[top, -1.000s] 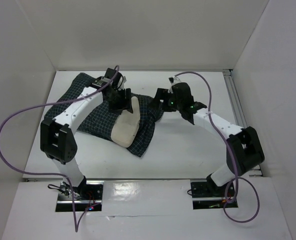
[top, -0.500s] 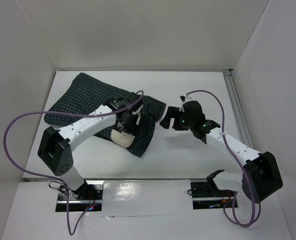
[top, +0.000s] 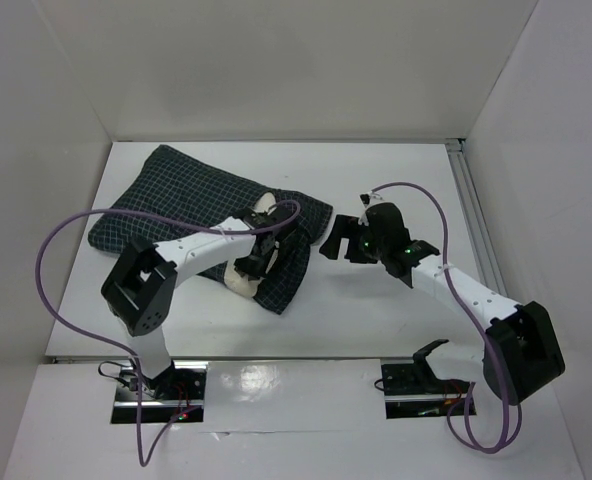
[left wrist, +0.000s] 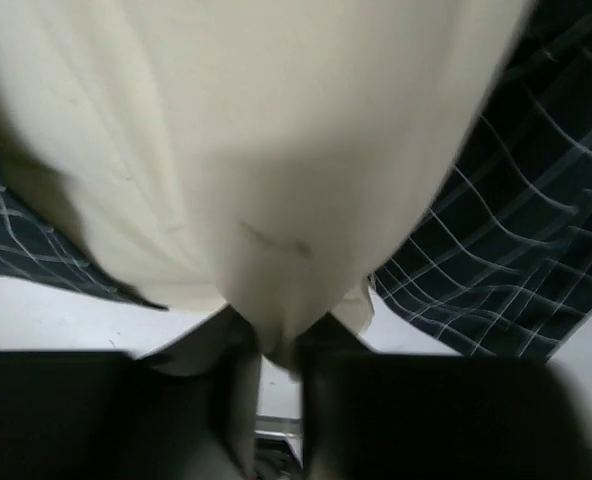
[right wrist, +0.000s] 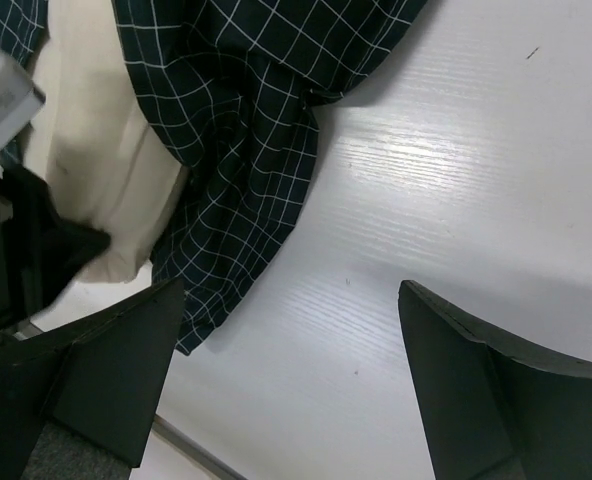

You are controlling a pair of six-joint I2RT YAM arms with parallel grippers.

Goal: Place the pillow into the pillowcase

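Since the earlier frames the left arm's elbow has swung toward 3 o'clock and its wrist has crept toward 6 o'clock across the pillowcase. The right arm has held its place for the last half second.

The left gripper is clamped on the pillow. In the wrist view a fold of cream fabric runs down between the two dark fingers, which press it from both sides.

The right gripper has its fingers wide apart with nothing between them. It is over bare worktop, just at 3 o'clock of the pillowcase's edge and clear of the cloth.

The pillowcase lies crumpled on the worktop's 9 o'clock half, stretching from 10 o'clock toward the centre. The pillow sits at its 3 o'clock end, largely hidden from above by the left gripper. From above, cream shows only in a small patch at 12 o'clock of the left wrist and another at 6 o'clock of it. How deep the pillow sits inside cannot be told.
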